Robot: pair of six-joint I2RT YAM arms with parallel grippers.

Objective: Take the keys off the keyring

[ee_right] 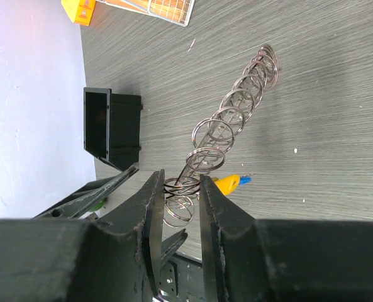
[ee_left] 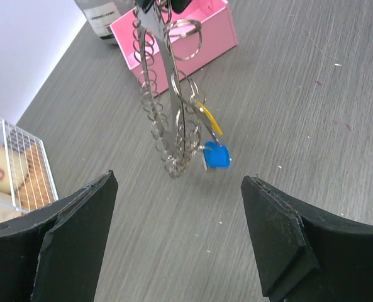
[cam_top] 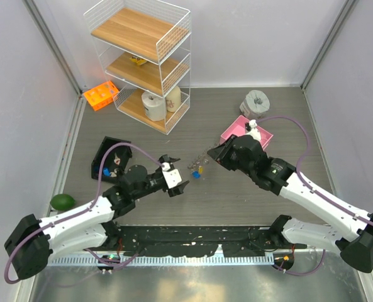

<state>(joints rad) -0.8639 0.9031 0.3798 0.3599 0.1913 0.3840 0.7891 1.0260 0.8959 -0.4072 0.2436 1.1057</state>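
Clearly, the large thin silver wire keyring (ee_left: 169,75) hangs over the grey wood-grain table (ee_left: 312,113), near a pink open box (ee_left: 199,38). The right jaws pinch it at its upper end, closed to a narrow gap on the wire. Small wire coils run along it, with a yellow-headed key (ee_left: 210,121) and a blue-headed key (ee_left: 216,156) low on one side. The left jaws stand wide apart and empty, facing the bunch but short of it.

The main risk is probably the thin grip. A tug on any key could slide or twist the wire out of the right jaws and drop the whole bunch on the table. The loose keys may also swing, so the left jaws could close on several at once, or on none. Both arms are working close together and might knock each other.
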